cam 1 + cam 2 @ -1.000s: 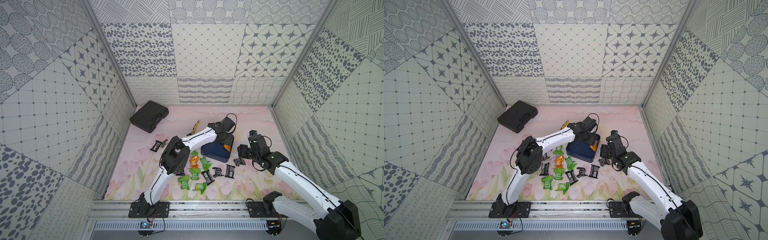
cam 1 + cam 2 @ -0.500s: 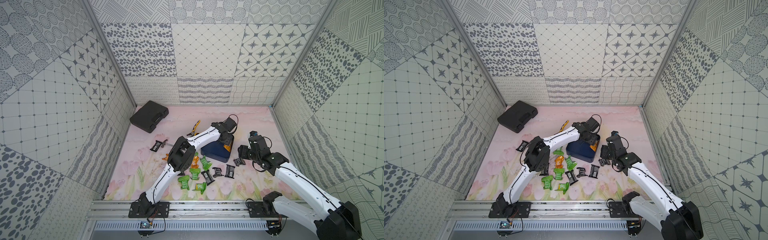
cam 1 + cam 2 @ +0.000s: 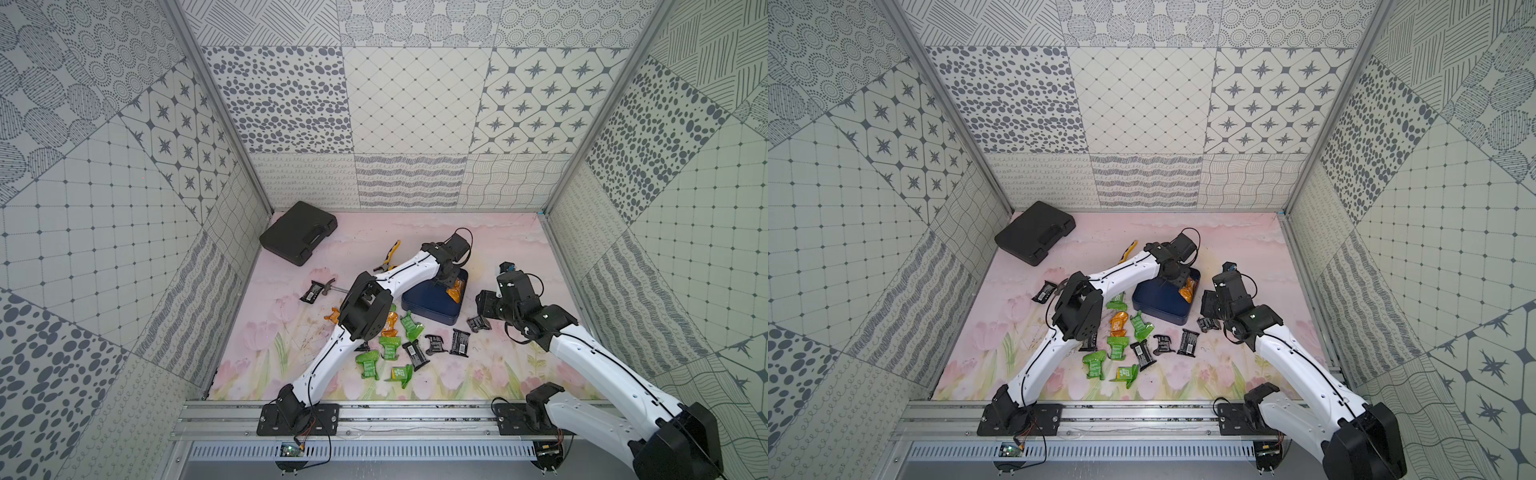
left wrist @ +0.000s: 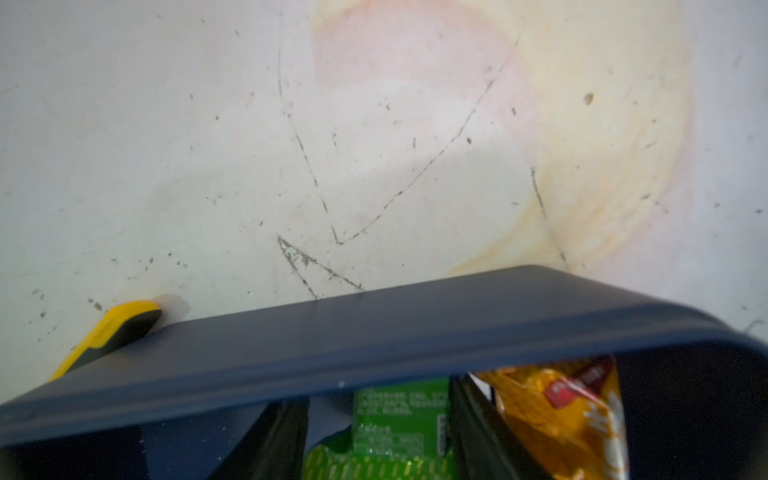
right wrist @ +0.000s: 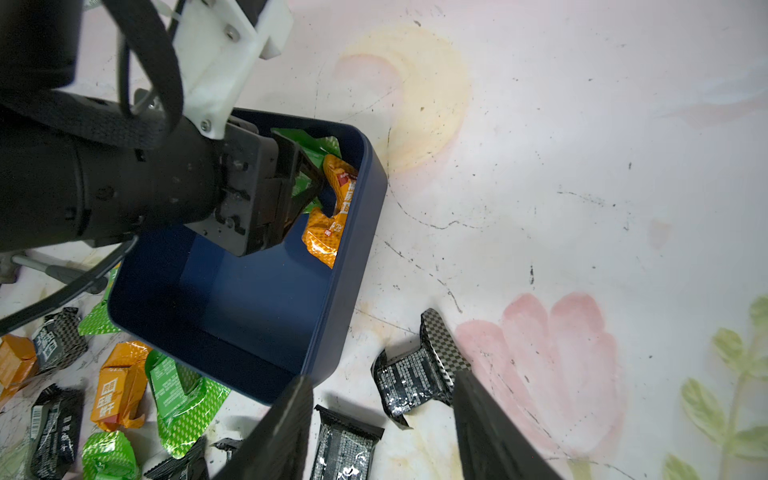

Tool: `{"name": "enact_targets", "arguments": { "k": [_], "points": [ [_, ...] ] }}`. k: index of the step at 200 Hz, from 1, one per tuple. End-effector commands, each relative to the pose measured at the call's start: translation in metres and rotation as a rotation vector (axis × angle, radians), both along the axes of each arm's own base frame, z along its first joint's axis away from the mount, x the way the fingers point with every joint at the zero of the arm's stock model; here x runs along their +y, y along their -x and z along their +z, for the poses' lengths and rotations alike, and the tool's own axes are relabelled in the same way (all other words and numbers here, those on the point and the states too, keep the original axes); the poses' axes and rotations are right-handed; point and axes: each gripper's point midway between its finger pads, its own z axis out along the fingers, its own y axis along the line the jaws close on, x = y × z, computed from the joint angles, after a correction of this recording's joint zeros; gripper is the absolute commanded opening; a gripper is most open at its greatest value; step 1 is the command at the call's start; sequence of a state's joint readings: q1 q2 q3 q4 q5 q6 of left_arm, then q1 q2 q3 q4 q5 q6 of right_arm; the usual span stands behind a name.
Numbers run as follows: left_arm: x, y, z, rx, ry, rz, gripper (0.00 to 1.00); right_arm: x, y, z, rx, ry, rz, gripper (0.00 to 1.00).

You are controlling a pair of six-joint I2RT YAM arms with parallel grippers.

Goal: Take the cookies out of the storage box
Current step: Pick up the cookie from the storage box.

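The navy storage box [image 3: 428,307] [image 3: 1156,303] sits mid-mat. My left gripper [image 3: 444,283] [image 4: 378,401] reaches down inside it at its far wall [image 4: 374,332]. It is open, its fingers standing on either side of a green cookie packet [image 4: 399,415]. An orange packet [image 4: 561,419] [image 5: 328,232] lies beside it in the box. Several green, orange and black cookies [image 3: 399,345] [image 3: 1125,345] lie loose on the mat in front of the box. My right gripper [image 3: 482,309] [image 5: 382,378] hovers open and empty to the right of the box, above a black packet [image 5: 415,372].
A black case [image 3: 297,237] lies at the back left. Yellow-and-black pliers [image 3: 390,257] [image 4: 108,332] rest behind the box. A lone black packet [image 3: 311,291] and a small metal tool [image 3: 329,285] lie left of the left arm. Patterned walls enclose the mat.
The left arm's elbow swung toward the box and the left gripper settled lower inside it, its jaws narrowing round the green packet. The right arm has stayed put.
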State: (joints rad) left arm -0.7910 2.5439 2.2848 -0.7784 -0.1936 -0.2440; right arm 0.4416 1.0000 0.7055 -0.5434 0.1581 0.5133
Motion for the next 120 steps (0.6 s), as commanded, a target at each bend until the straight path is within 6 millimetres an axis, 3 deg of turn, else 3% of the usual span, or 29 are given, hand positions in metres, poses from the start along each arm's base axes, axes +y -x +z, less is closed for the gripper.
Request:
{"name": "enact_targets", "arguments": {
  "k": [1, 77, 120],
  "points": [
    [0.007, -0.003, -0.008, 0.014, -0.033, -0.006, 0.52, -0.001, -0.001, 0.004, -0.014, -0.002, -0.003, 0.58],
    [0.007, -0.002, -0.014, 0.036, -0.029, 0.004, 0.34, -0.001, -0.002, 0.007, -0.024, 0.005, 0.006, 0.58],
    [0.006, -0.003, 0.012, 0.011, 0.013, 0.032, 0.28, 0.000, -0.001, 0.006, -0.022, 0.003, 0.014, 0.58]
  ]
}}
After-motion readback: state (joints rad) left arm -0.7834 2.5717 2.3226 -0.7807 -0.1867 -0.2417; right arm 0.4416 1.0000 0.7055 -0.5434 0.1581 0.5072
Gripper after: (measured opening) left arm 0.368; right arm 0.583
